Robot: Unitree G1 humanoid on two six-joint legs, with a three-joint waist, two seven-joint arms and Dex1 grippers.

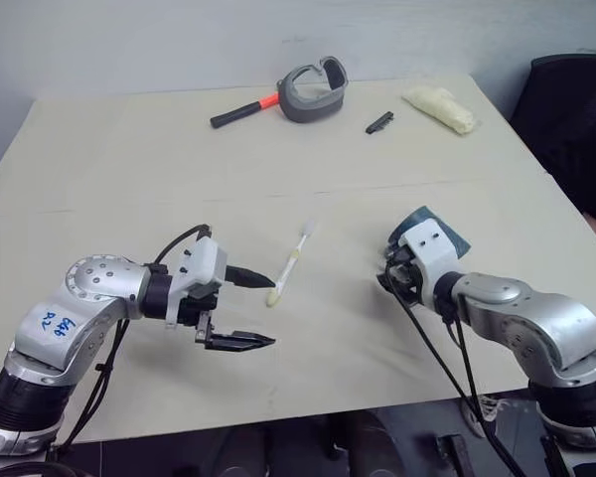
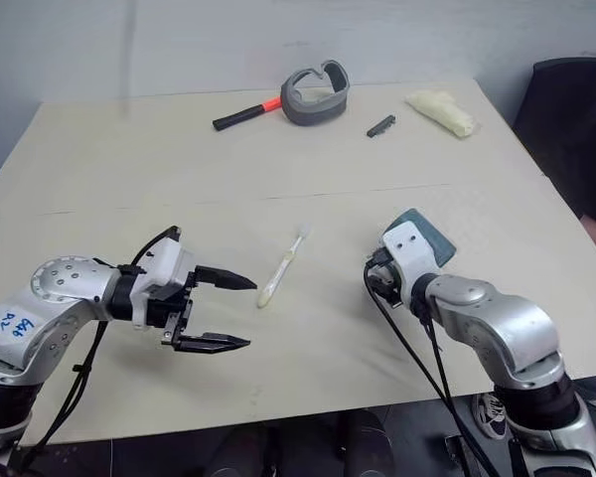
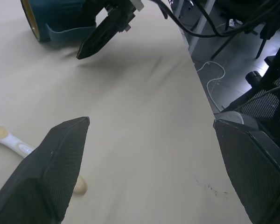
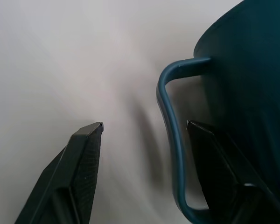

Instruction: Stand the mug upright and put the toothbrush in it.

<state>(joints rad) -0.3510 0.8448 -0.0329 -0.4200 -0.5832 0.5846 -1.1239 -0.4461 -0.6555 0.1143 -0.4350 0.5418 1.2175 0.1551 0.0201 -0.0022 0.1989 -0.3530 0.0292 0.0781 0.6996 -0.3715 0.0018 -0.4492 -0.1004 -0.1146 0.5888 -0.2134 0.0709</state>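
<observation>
The dark teal mug [image 1: 439, 227] lies on its side on the right of the table, its yellow inside [image 3: 29, 16] showing in the left wrist view. My right gripper [image 4: 144, 127] is open at the mug, its jaws astride the loop handle [image 4: 170, 116]. One finger sits between handle and mug wall, and the other stands clear of the handle. The pale toothbrush [image 1: 290, 266] lies flat at mid-table, thicker yellowish end toward me. My left gripper [image 1: 263, 310] hangs open just left of that end, holding nothing.
At the table's far side lie a black-and-orange hammer [image 1: 243, 109], a grey curved band [image 1: 315, 91], a small black stick [image 1: 379, 122] and a pale lumpy bundle [image 1: 439, 107]. A black chair [image 1: 566, 109] stands off the right edge.
</observation>
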